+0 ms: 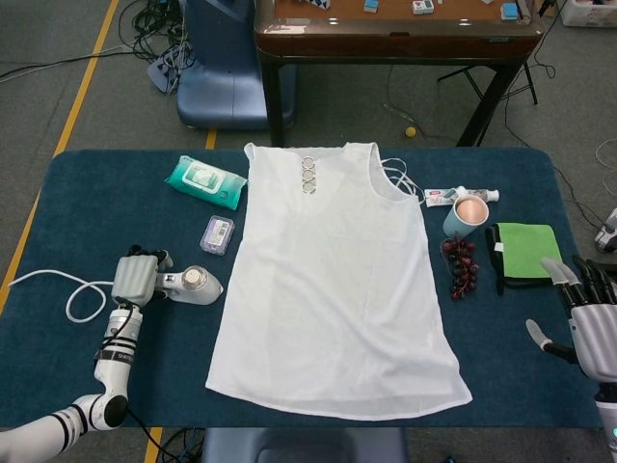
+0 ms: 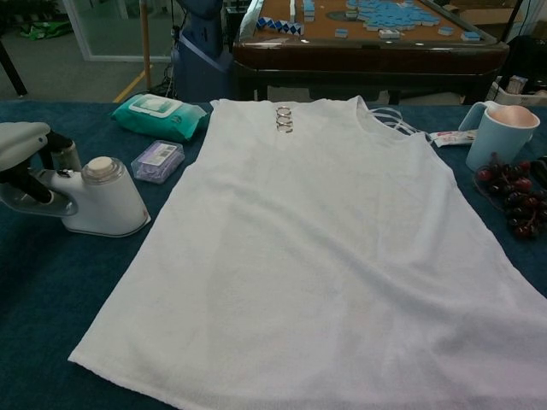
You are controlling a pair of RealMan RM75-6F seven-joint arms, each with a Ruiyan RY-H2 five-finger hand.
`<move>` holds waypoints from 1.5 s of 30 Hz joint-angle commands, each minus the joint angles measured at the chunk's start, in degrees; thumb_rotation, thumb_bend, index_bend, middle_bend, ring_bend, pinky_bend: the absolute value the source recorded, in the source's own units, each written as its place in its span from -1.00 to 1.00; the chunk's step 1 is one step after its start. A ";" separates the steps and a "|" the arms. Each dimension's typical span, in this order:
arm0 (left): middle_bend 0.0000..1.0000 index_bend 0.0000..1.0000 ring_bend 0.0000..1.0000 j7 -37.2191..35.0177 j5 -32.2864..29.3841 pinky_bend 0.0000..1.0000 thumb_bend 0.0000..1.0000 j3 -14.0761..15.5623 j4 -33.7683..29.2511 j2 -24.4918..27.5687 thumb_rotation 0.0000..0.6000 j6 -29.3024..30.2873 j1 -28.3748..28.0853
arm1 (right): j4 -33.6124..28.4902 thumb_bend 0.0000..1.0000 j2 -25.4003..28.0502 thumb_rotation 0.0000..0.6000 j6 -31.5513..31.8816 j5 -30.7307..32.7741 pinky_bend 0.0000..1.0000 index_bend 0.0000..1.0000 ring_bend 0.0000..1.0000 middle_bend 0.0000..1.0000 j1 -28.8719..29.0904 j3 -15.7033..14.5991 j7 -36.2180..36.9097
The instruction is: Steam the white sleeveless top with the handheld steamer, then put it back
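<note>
The top [image 1: 333, 285] lies flat across the middle of the blue surface [image 1: 87, 207]. Left of it the steamer [image 1: 193, 285] rests on the surface, its handle gripped by the left robot hand [image 1: 135, 280]. The right robot hand [image 1: 588, 323] hovers at the right edge, fingers spread, holding nothing.

The head view is looking steeply down from high above the near edge, taking in the whole blue worktop [image 1: 87, 193] and the floor beyond. The chest view is sitting low and close, facing forward across the worktop [image 2: 51, 282]. Both are sharing the white top [image 1: 333, 289] [image 2: 316, 231] and the steamer [image 1: 193, 285] [image 2: 98, 201].
</note>
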 commanded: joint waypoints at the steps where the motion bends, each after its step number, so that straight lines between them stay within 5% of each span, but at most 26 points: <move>1: 0.03 -0.03 -0.16 -0.17 0.73 -0.60 -0.51 0.08 1.31 -1.00 1.00 0.11 -0.60 | 0.03 -0.42 -0.02 1.00 -0.01 0.04 -0.95 -1.00 -1.00 -0.70 -0.05 -0.01 0.04; 11: 0.30 0.22 0.08 -5.03 2.66 0.11 -0.51 -0.17 6.10 -3.43 1.00 -0.50 -1.60 | 0.34 -0.42 -0.22 1.00 -0.36 0.65 -0.95 -1.00 -1.00 -0.70 -0.18 0.04 0.30; 18: 0.42 0.37 0.24 -12.25 4.02 0.34 -0.51 -0.68 8.42 -4.04 1.00 -1.46 -1.67 | 0.02 -0.42 -0.24 1.00 -1.09 0.62 -0.95 -1.00 -1.00 -0.70 0.14 -0.01 -0.10; 34: 0.47 0.48 0.28 -26.87 4.78 0.47 -0.51 -2.66 4.31 1.13 1.00 -4.89 -0.59 | -1.21 -0.42 -0.42 1.00 -4.50 -2.29 -0.95 -1.00 -1.00 -0.70 1.96 -1.49 -0.95; 42: 0.47 0.48 0.28 -25.51 8.28 0.47 -0.51 -1.73 -6.29 6.77 1.00 -0.67 1.01 | -0.45 -0.39 -1.89 1.00 -12.41 -7.42 -0.95 -1.00 -1.00 -0.70 6.58 -4.22 -0.34; 45: 0.47 0.48 0.28 -23.79 9.21 0.47 -0.51 -1.30 -10.98 8.32 1.00 0.60 1.36 | 0.02 -0.20 -3.02 1.00 -16.68 -8.85 -0.95 -1.00 -1.00 -0.70 9.10 -5.20 0.41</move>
